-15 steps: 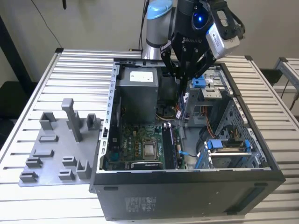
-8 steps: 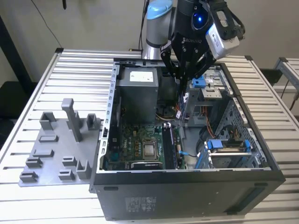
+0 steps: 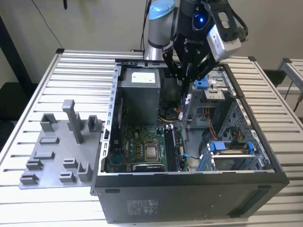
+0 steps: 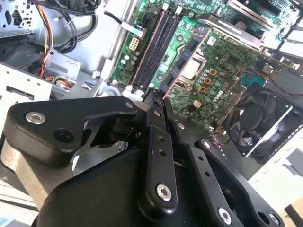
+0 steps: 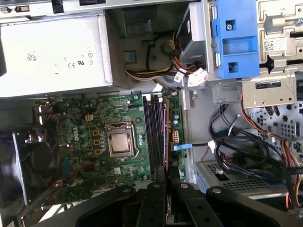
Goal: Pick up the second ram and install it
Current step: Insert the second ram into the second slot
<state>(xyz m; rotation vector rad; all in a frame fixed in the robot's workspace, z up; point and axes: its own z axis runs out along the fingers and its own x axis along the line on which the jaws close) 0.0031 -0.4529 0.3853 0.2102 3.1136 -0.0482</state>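
Black gripper [image 5: 165, 176] clamped on thin dark-green ram stick [image 5: 165, 142], edge-on, above green motherboard [image 5: 90, 118] inside open black PC case [image 3: 189, 201].

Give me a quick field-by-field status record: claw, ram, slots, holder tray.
claw: shut on the second ram, above the open case
second ram: edge-on in the claw, over the memory slots, apparently not seated
memory slots: on the motherboard, beside the processor socket
holder tray: on the table, at the exterior view's left of the case
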